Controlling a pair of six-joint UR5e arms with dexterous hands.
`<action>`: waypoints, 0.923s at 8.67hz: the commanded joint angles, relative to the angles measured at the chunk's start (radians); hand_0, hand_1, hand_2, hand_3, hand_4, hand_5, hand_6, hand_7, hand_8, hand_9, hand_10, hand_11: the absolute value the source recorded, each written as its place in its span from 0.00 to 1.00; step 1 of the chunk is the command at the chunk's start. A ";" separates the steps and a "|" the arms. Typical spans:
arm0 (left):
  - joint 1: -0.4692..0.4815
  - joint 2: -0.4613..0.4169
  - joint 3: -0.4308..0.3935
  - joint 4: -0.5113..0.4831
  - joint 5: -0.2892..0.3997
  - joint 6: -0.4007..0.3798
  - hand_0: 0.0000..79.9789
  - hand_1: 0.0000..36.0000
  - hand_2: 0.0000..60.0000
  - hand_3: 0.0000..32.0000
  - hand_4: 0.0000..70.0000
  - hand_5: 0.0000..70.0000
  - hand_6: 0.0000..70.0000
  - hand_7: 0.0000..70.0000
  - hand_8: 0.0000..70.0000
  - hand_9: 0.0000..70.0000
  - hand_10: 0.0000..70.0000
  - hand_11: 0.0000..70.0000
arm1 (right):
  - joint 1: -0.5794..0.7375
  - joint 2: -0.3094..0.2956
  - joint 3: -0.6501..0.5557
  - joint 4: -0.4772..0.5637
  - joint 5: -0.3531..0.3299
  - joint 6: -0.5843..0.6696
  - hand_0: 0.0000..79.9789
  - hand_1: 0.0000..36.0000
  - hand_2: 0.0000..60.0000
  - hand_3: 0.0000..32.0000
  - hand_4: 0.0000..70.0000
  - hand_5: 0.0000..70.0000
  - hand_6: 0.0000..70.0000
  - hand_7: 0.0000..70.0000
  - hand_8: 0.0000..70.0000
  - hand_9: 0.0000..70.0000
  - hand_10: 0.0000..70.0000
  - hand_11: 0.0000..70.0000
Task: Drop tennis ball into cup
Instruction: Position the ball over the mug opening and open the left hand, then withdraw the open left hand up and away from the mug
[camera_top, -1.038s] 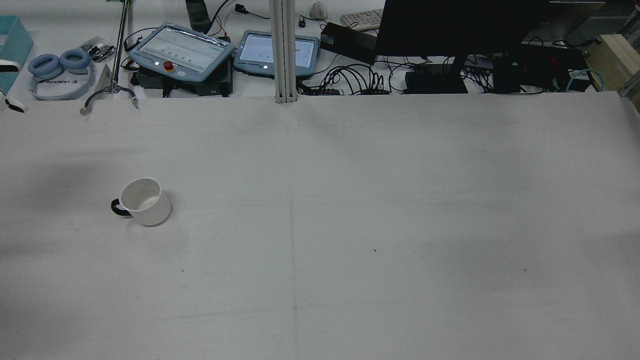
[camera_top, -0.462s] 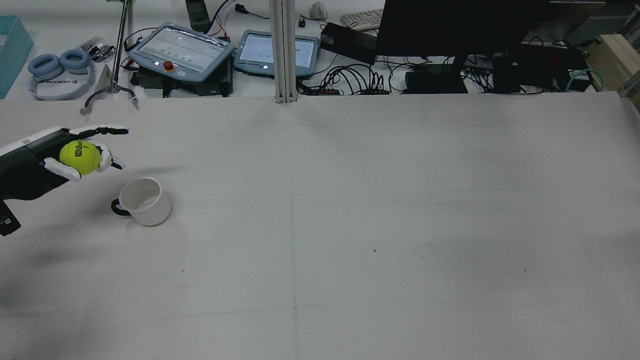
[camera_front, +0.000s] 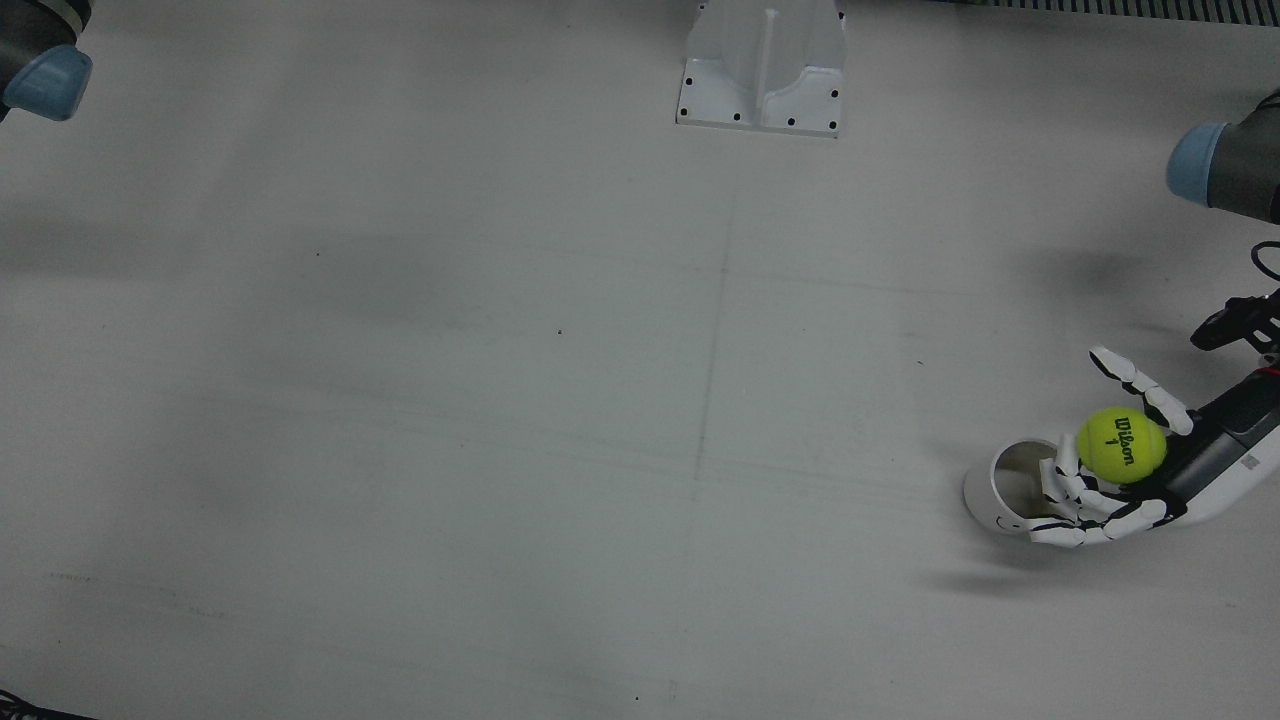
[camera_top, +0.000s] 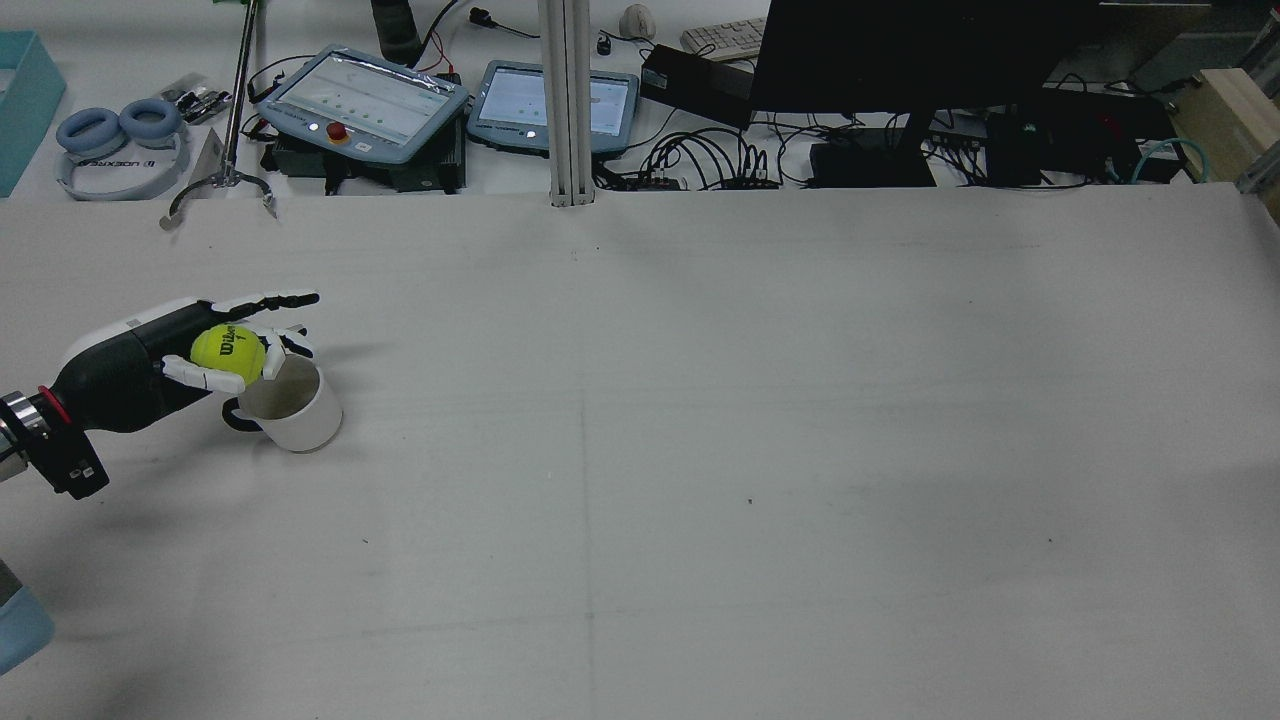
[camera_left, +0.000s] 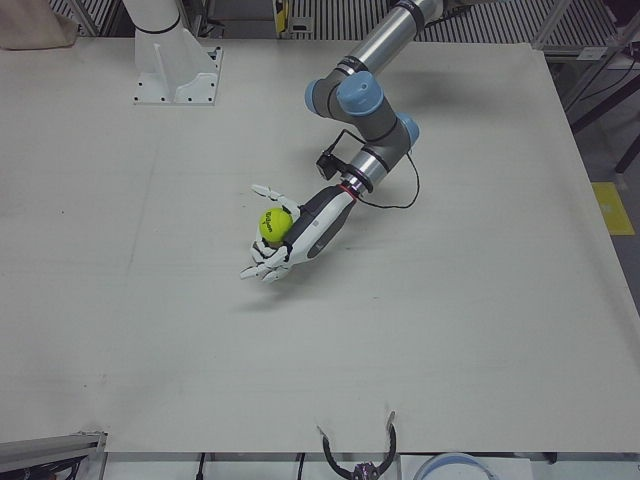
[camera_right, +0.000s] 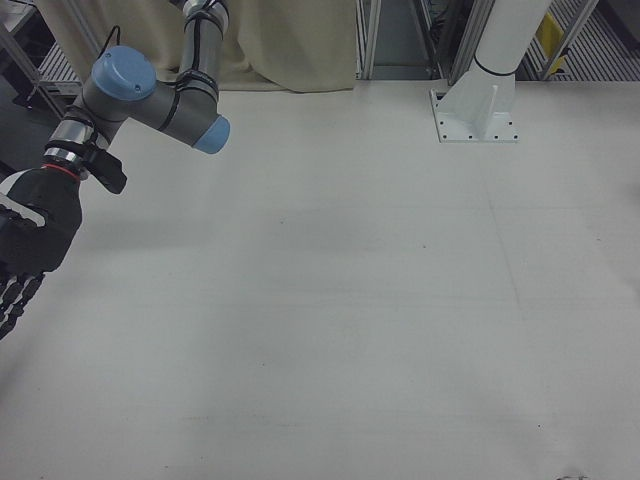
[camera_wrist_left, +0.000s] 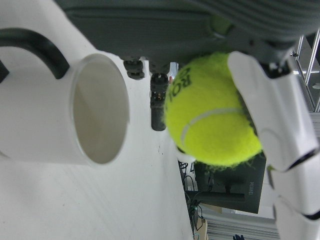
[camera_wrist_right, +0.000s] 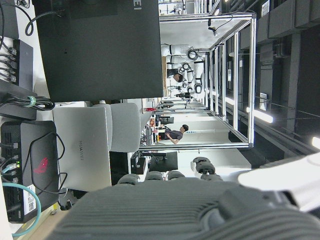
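Now your tennis ball (camera_top: 228, 347) sits cradled in the left hand (camera_top: 205, 352), fingers curled around it, just above the rim of the cup (camera_top: 292, 408). Centre it over the mouth before you let go. Your right hand (camera_right: 25, 245) hangs far off, fingers apart.

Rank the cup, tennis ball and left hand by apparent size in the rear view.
1. left hand, palm and fingers together
2. cup
3. tennis ball

The ball is held above the cup, slightly nearer the camera, so their gap may be understated.
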 joint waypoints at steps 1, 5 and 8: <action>0.009 -0.017 0.026 -0.014 0.010 -0.005 0.59 0.33 0.20 0.00 0.16 0.14 0.49 0.14 0.14 0.07 0.03 0.05 | 0.000 0.000 0.000 0.000 0.000 0.000 0.00 0.00 0.00 0.00 0.00 0.00 0.00 0.00 0.00 0.00 0.00 0.00; 0.006 -0.016 0.025 -0.018 0.011 -0.003 0.56 0.25 0.18 0.00 0.16 0.11 0.41 0.08 0.10 0.04 0.00 0.01 | 0.000 0.000 0.000 0.000 0.000 0.000 0.00 0.00 0.00 0.00 0.00 0.00 0.00 0.00 0.00 0.00 0.00 0.00; -0.286 -0.002 -0.034 -0.034 0.065 -0.002 0.52 0.22 0.21 0.00 0.12 0.10 0.35 0.07 0.08 0.03 0.00 0.00 | 0.000 0.000 0.000 0.000 0.000 0.000 0.00 0.00 0.00 0.00 0.00 0.00 0.00 0.00 0.00 0.00 0.00 0.00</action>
